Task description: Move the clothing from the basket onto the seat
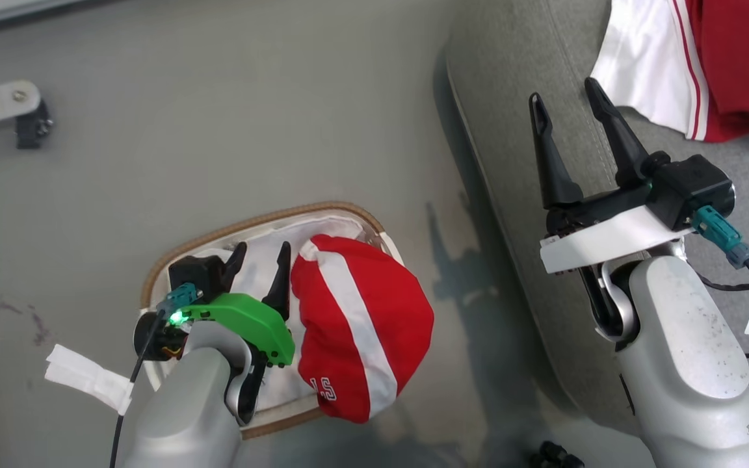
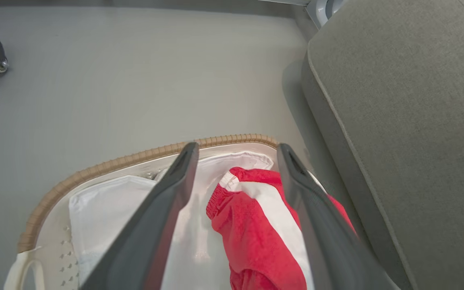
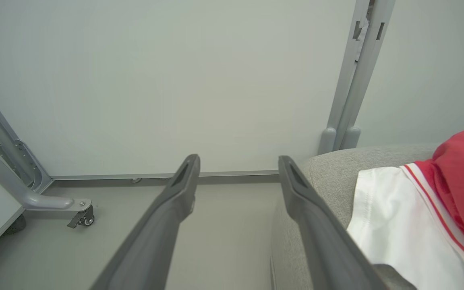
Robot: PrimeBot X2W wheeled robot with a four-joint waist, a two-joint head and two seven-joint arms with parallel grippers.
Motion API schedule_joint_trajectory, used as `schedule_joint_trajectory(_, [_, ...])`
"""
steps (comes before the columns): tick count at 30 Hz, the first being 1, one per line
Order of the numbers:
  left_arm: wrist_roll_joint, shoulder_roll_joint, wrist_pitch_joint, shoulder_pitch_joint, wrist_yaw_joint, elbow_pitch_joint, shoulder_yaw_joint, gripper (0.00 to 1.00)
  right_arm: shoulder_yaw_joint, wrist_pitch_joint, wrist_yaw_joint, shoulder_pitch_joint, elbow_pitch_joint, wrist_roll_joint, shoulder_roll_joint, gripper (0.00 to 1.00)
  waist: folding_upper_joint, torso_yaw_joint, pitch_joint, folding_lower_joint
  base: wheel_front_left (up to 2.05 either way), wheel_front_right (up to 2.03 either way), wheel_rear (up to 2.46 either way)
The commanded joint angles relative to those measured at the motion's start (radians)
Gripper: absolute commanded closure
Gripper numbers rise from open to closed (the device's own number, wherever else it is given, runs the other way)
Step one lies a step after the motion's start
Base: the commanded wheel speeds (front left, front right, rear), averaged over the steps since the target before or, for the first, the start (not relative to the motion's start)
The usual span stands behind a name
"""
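Head view: our open left hand (image 1: 262, 247) is over the basket (image 1: 309, 208), red clothing (image 1: 355, 325) at its 3 o'clock; open right hand (image 1: 563, 91) above the seat (image 1: 524, 130). Left wrist view: grasp step, we judge; next we must lower and close. Right wrist view: a second piece (image 3: 417, 225) lies on the seat.

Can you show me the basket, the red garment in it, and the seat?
basket (image 2: 232, 139): left wrist view, brown woven rim.
red garment (image 1: 404, 318): head view, red cloth beside the white stripe.
seat (image 1: 517, 97): head view, bare grey fabric.
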Motion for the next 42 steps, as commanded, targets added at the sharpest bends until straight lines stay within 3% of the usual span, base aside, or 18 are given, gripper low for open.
schedule_joint_trajectory(1, [-0.028, 0.007, 0.001, -0.031, -0.004, 0.02, -0.019, 0.0, 0.006, 0.0, -0.001, -0.016, -0.011, 0.007, -0.002, 0.0, 0.0, -0.07, 0.095, 0.0, 0.0, 0.0, 0.0])
schedule_joint_trajectory(15, [-0.263, 0.017, 0.079, -0.124, -0.004, 0.189, -0.245, 0.0, 0.007, 0.0, -0.001, -0.044, -0.04, 0.022, -0.002, 0.0, 0.0, -0.1, 0.221, 0.0, 0.0, 0.0, 0.0])
schedule_joint_trajectory(40, [-0.342, 0.042, 0.082, -0.318, -0.004, 0.316, -0.459, 0.0, 0.011, 0.0, -0.001, -0.113, -0.124, 0.013, -0.002, 0.0, 0.0, -0.098, 0.394, 0.0, 0.0, 0.0, 0.0])
schedule_joint_trajectory(41, [-0.348, 0.043, 0.087, -0.318, -0.004, 0.316, -0.467, 0.03, 0.012, 0.0, -0.001, -0.113, -0.121, 0.014, -0.002, 0.0, 0.0, -0.097, 0.392, 0.0, 0.0, 0.0, 0.0])
schedule_joint_trajectory(42, [-0.354, 0.044, 0.092, -0.315, -0.004, 0.314, -0.475, 0.41, 0.013, 0.0, -0.001, -0.114, -0.119, 0.014, -0.002, 0.0, 0.0, -0.097, 0.39, 0.0, 0.0, 0.0, 0.0])
